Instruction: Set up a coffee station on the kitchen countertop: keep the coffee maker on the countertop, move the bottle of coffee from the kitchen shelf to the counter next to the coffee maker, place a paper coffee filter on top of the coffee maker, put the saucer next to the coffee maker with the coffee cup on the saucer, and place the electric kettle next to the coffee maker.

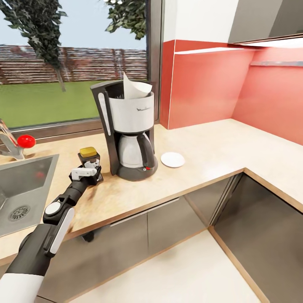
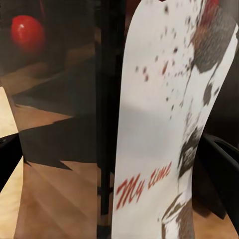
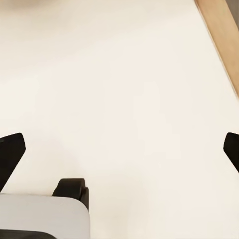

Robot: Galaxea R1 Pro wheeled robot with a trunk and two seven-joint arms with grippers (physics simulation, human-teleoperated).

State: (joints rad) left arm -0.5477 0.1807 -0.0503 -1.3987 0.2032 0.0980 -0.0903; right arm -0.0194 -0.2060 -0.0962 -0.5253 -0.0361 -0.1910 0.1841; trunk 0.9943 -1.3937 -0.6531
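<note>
The black-and-white coffee maker (image 1: 128,134) stands on the pale kitchen countertop (image 1: 210,155), with the white paper coffee filter (image 1: 135,88) sticking up from its top. Just to its right lies the white saucer (image 1: 172,159), with nothing on it. Left of the machine, my left gripper (image 1: 88,169) is shut on the bottle of coffee (image 1: 89,152), which has a mustard-yellow top. The bottle sits low over the counter. Up close, its "My time" label (image 2: 149,129) sits between the black fingers (image 2: 219,169). My right gripper (image 3: 119,154) hangs open over pale floor. The coffee cup and the electric kettle are out of view.
A steel sink (image 1: 25,189) lies at the counter's left end, with a red-knobbed tap (image 1: 26,141) behind it. A window and a red wall back the counter, which turns a corner at the right. Dark cabinets stand below.
</note>
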